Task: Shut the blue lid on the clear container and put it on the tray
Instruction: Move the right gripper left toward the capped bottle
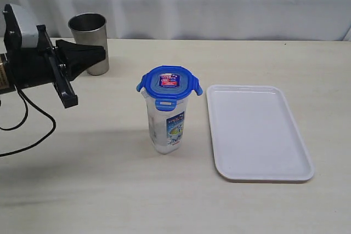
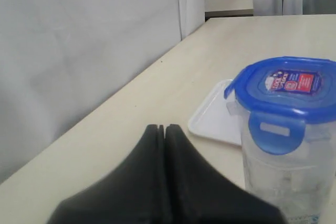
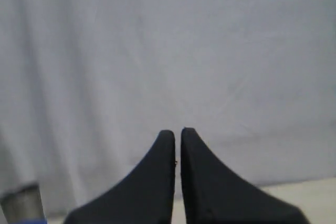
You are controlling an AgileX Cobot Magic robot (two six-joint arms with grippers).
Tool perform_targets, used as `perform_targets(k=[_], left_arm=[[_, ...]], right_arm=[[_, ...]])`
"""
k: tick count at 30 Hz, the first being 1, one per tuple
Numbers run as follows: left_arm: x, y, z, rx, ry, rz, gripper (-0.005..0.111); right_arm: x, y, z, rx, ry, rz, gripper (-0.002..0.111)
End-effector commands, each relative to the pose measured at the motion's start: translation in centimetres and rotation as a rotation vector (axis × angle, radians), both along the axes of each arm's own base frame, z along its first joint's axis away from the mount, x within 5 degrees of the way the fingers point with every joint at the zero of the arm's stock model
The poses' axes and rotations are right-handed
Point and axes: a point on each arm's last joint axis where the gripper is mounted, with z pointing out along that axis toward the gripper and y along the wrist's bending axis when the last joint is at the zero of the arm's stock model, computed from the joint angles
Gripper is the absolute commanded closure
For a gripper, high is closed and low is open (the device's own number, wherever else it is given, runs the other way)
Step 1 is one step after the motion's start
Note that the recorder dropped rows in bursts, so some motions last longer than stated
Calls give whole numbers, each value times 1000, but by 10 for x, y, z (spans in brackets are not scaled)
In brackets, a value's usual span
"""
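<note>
Probably light, rigid, slick, tippy: clear container under blue lid, best gripped mid-body. Pinched together, empty: left claw, right claw.

We see the left arm's matte black gripper with wedge-shaped fingers tapering to blunt tips, set on a boxy black wrist housing capped by a rounded pale grey cover. A flat black bar crosses that housing, and thin black cables trail from it. We find the right arm's smooth black gripper the same, its fingers curving along their outer flanks.
</note>
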Motion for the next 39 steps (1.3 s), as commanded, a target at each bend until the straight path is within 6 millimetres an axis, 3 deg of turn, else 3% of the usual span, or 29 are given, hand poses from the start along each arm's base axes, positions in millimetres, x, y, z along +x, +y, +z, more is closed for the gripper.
perform_targets(k=[1, 4, 9, 15, 24, 32, 39], left_arm=[[8, -1, -13, -14, 51, -13, 107], [14, -2, -20, -33, 63, -27, 107], [19, -5, -25, -64, 94, -54, 107], [19, -21, -30, 2, 90, -70, 107], [20, -22, -31, 17, 87, -51, 107], [22, -21, -30, 6, 84, -31, 107], [24, -20, -29, -12, 82, -3, 107]], right_arm=[[-6, -9, 16, 241, -187, -19, 104], [-10, -8, 23, 182, -270, -18, 104], [-6, -3, 62, 121, -272, 5, 104], [48, 8, 85, -14, 20, 24, 104], [148, 21, 56, -190, 446, 51, 104], [219, 26, 50, -359, 675, 50, 104], [251, 36, 31, -538, 580, 131, 104]])
